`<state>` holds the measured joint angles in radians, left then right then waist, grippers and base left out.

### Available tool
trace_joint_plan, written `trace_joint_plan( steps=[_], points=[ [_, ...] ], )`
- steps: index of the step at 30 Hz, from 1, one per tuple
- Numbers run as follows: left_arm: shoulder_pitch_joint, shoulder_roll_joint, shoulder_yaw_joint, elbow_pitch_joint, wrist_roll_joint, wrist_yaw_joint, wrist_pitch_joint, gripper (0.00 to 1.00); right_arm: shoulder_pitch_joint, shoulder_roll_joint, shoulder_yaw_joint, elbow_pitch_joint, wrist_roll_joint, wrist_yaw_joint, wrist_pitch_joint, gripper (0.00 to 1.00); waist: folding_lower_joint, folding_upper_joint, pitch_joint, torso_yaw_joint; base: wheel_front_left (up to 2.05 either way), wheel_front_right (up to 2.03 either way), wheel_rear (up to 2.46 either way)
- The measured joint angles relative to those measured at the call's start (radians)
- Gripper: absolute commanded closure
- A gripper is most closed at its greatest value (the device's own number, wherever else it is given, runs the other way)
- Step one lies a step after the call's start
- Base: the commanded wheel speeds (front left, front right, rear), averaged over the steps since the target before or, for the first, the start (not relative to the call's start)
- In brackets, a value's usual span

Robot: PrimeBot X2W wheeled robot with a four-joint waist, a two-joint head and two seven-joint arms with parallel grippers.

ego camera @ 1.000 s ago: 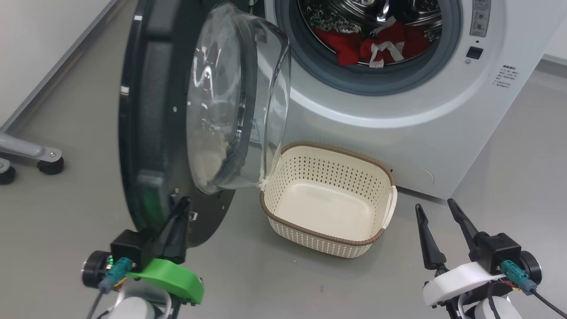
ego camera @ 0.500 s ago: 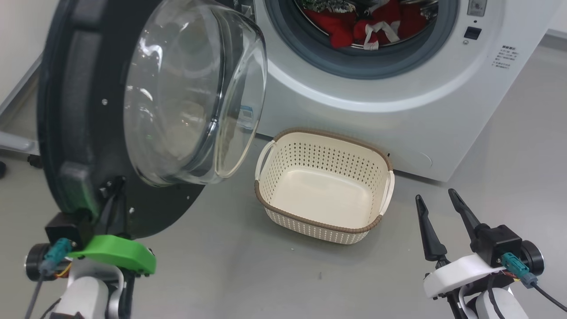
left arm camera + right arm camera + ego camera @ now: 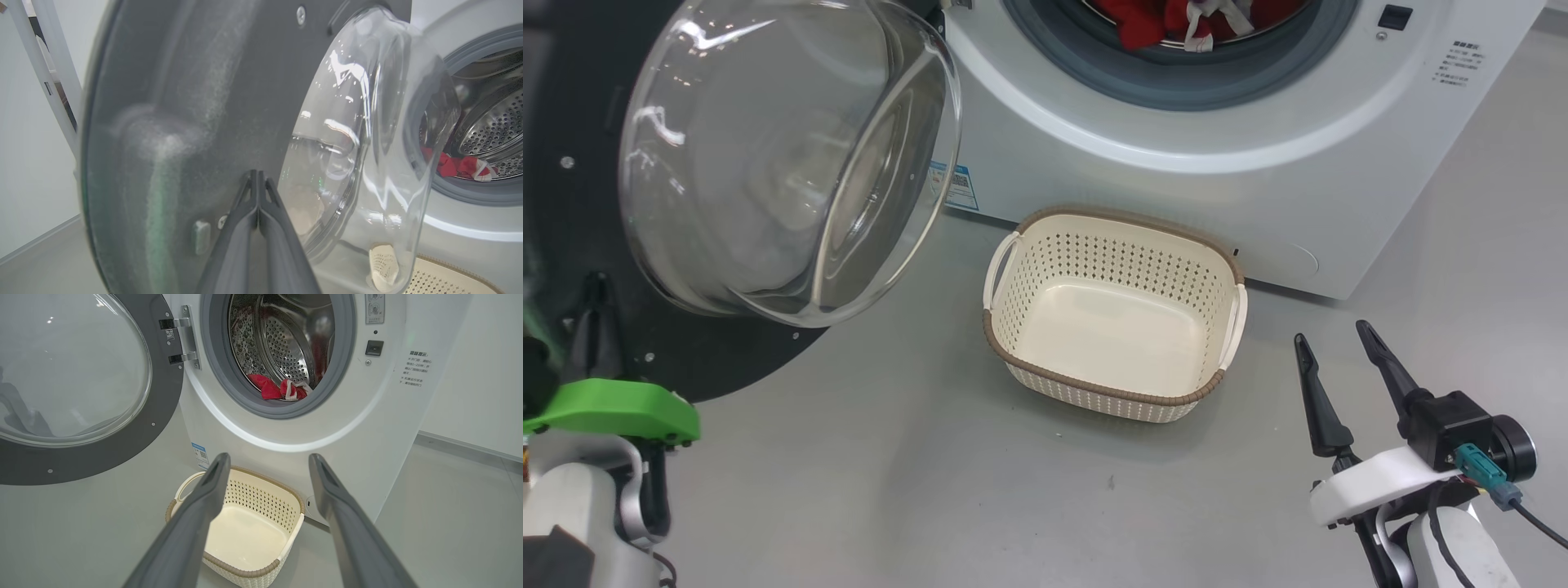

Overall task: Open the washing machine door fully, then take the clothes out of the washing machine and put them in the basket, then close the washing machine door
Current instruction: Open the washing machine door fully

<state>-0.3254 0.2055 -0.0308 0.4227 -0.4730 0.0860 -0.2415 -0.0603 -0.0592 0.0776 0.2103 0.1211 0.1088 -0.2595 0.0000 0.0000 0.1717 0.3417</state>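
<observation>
Washing machine (image 3: 1176,188): white front-loader, standing on the grey floor (image 3: 931,457). Its round opening is facing the room. A grey rubber seal (image 3: 1176,82) is ringing the opening, and a blue label sticker (image 3: 954,186) is showing low on the front panel.

Washing machine door (image 3: 94,463): black and round, hanging wide open on its hinge (image 3: 184,339) at the machine's left. Its clear glass bowl (image 3: 784,155) is bulging out toward the room.

Clothes (image 3: 278,388): red with white trim, lying in a heap at the bottom of the steel drum, just behind the seal.

Basket (image 3: 1119,261): cream, perforated and brown-rimmed, sitting upright on the floor just in front of the machine, below the opening.

Left gripper (image 3: 258,179): the fingers are pressing together with nothing between them. The tips are pointing at the door's inner face beside the glass bowl, but I cannot tell whether they are touching it. A green cover (image 3: 613,408) is sitting on the wrist.

Right gripper (image 3: 1330,332): the fingers are standing apart and gripping nothing. It is hovering over the floor to the right of the basket and pointing toward the machine.
</observation>
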Motion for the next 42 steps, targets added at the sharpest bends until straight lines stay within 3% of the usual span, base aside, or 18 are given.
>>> trace_joint_plan(
  steps=[6, 15, 22, 31, 32, 34, 36, 37, 39, 40, 42],
  points=[
    [-0.021, 0.017, 0.052, 0.043, -0.005, 0.003, -0.007, 1.0, -0.015, -0.002, -0.002, 0.001, -0.001, 0.003, 0.0, 0.0, 0.0, 0.0, 0.01, -0.012, 0.0, 0.0, 0.0],
    [-0.036, 0.019, 0.054, 0.054, 0.004, 0.007, -0.009, 1.0, -0.015, -0.003, -0.012, 0.001, -0.002, 0.003, 0.0, 0.0, 0.0, 0.0, 0.013, -0.016, 0.0, 0.0, 0.0],
    [-0.025, -0.003, 0.059, -0.027, 0.036, 0.007, -0.011, 1.0, -0.021, -0.002, -0.012, 0.003, -0.002, 0.004, 0.0, 0.0, 0.0, 0.0, 0.004, -0.024, 0.0, 0.0, 0.0],
    [0.114, -0.056, 0.021, -0.145, 0.094, -0.001, -0.011, 1.0, -0.021, 0.002, -0.011, 0.005, -0.002, 0.005, 0.0, 0.0, 0.0, 0.0, -0.022, -0.048, 0.0, 0.0, 0.0],
    [0.126, -0.063, 0.018, -0.156, 0.097, -0.002, -0.011, 0.95, -0.021, 0.002, -0.011, 0.006, -0.002, 0.005, 0.0, 0.0, 0.0, 0.0, -0.024, -0.051, 0.0, 0.0, 0.0],
    [0.153, -0.071, 0.012, -0.172, 0.098, -0.003, -0.011, 0.57, -0.021, 0.003, -0.008, 0.006, -0.001, 0.005, 0.0, 0.0, 0.0, 0.0, -0.029, -0.057, 0.0, 0.0, 0.0],
    [0.182, -0.077, 0.007, -0.182, 0.104, -0.003, -0.011, 0.41, -0.021, 0.004, -0.007, 0.008, 0.001, 0.005, 0.0, 0.0, 0.0, 0.0, -0.034, -0.066, 0.0, 0.0, 0.0],
    [0.197, -0.078, 0.001, -0.185, 0.109, -0.003, -0.011, 0.26, -0.021, 0.005, -0.006, 0.008, 0.001, 0.005, 0.0, 0.0, 0.0, 0.0, -0.037, -0.07, 0.0, 0.0, 0.0],
    [0.223, -0.085, -0.009, -0.192, 0.124, -0.005, -0.011, 0.21, -0.021, 0.005, 0.001, 0.011, 0.002, 0.005, 0.0, 0.0, 0.0, 0.0, -0.042, -0.08, 0.0, 0.0, 0.0],
    [0.235, -0.089, -0.015, -0.198, 0.124, -0.011, -0.011, 0.01, -0.02, 0.006, 0.004, 0.013, 0.002, 0.007, 0.0, 0.0, 0.0, 0.0, -0.045, -0.085, 0.0, 0.0, 0.0],
    [0.254, -0.094, -0.029, -0.211, 0.129, -0.013, -0.011, 0.0, -0.018, 0.009, 0.009, 0.016, 0.003, 0.008, 0.0, 0.0, 0.0, 0.0, -0.051, -0.097, 0.0, 0.0, 0.0]
  ],
)
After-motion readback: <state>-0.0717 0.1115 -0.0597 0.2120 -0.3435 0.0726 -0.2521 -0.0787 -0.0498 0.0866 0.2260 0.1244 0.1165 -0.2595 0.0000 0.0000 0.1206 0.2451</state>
